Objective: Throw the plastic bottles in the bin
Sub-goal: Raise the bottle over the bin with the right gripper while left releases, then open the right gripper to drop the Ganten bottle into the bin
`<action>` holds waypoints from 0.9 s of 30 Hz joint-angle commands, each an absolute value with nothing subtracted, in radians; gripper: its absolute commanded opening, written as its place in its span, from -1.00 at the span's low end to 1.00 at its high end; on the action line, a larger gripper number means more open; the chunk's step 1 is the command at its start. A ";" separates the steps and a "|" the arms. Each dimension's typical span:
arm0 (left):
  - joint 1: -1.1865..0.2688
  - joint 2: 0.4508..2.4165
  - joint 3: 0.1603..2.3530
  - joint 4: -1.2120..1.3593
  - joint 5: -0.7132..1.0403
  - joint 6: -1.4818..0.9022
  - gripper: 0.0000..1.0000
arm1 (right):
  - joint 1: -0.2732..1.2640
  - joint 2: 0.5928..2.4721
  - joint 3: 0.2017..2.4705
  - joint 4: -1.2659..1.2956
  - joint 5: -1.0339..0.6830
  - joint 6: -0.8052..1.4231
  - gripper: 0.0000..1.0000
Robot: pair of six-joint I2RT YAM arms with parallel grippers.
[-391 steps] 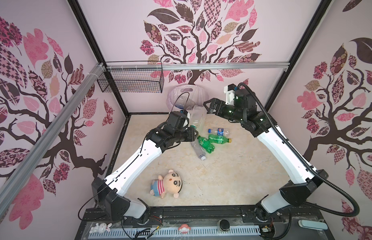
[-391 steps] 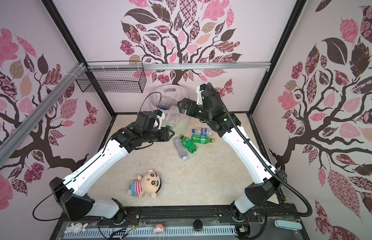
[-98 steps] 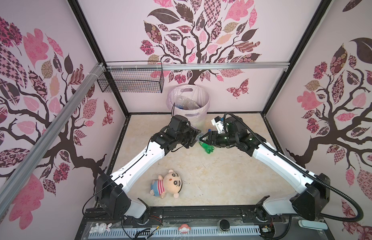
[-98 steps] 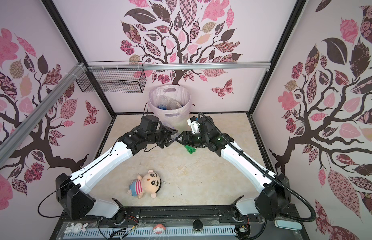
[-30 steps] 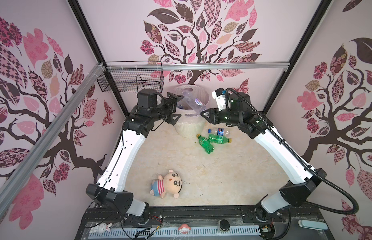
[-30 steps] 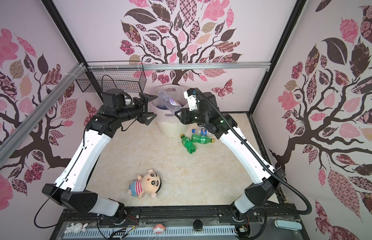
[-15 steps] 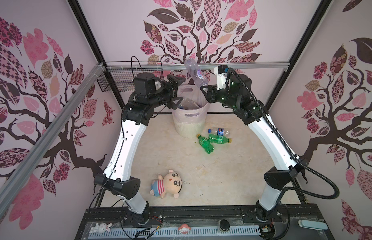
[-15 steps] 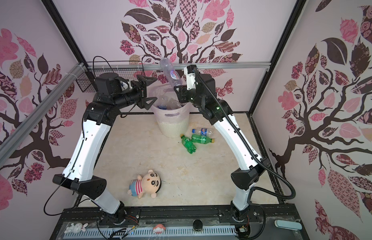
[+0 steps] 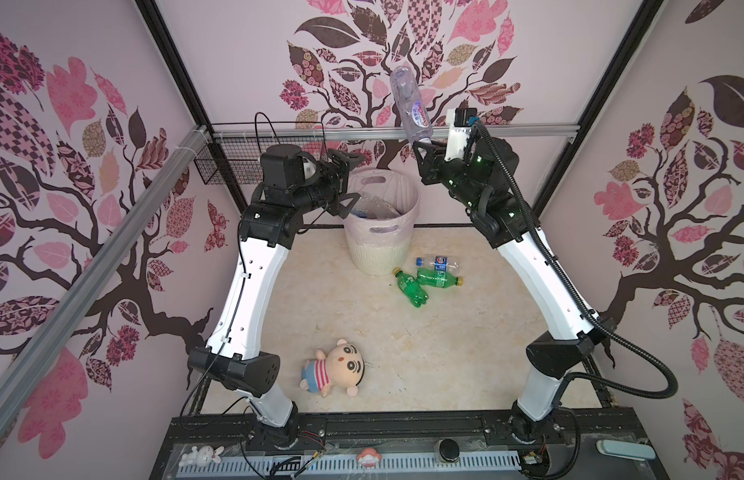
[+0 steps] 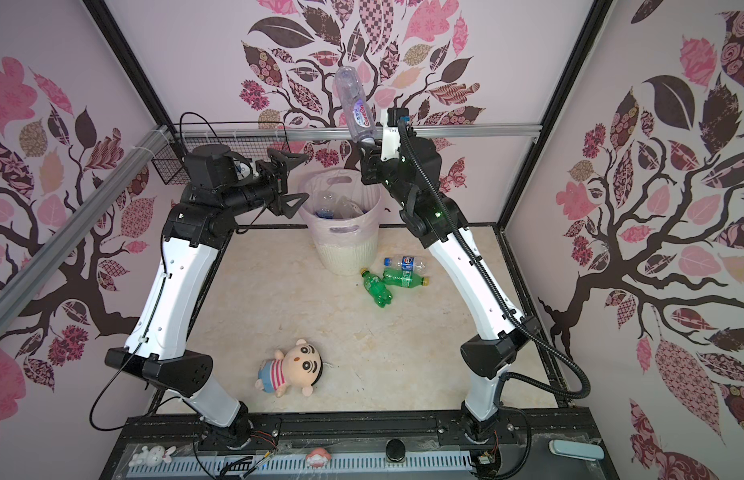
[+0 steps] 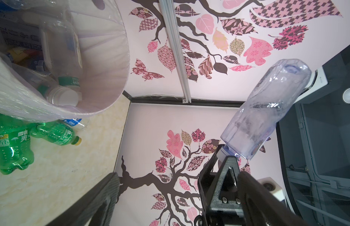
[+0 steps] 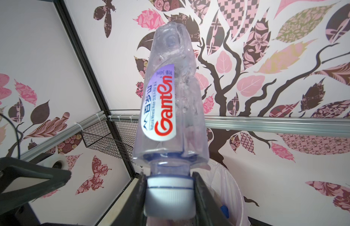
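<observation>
Pinching a bottle [image 9: 410, 106] by its cap high over the bin [image 9: 378, 257] rim, right gripper [image 9: 422, 145] is risking a miss; left gripper [image 9: 347, 180] is gaping empty.

The booth is bright and evenly lit, with shadows faint and tight: just a soft smudge beneath the plush doll [image 9: 336, 368] on the pale floor [image 9: 445, 353]. Both top views are sharp but bow the frame posts toward the edges. In the right wrist view the clear bottle [image 12: 170, 109] reads crisp, its white cap glaring, while the right gripper [image 12: 169, 185] nearest the lens goes soft.
</observation>
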State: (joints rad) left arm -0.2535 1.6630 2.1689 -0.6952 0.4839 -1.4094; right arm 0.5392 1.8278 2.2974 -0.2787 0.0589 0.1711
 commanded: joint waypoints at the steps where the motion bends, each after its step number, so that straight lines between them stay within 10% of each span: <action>1: -0.243 1.635 2.127 -0.692 0.504 -1.394 0.94 | 0.517 1.963 2.327 -0.413 0.067 0.221 -0.37; 12: -0.216 1.600 2.046 -0.685 0.523 -1.391 0.94 | 0.515 2.011 2.367 -0.469 0.069 0.219 0.36; 27: -0.216 1.526 1.900 -0.636 0.524 -1.417 0.94 | 0.515 1.923 2.276 -0.499 0.046 0.253 0.65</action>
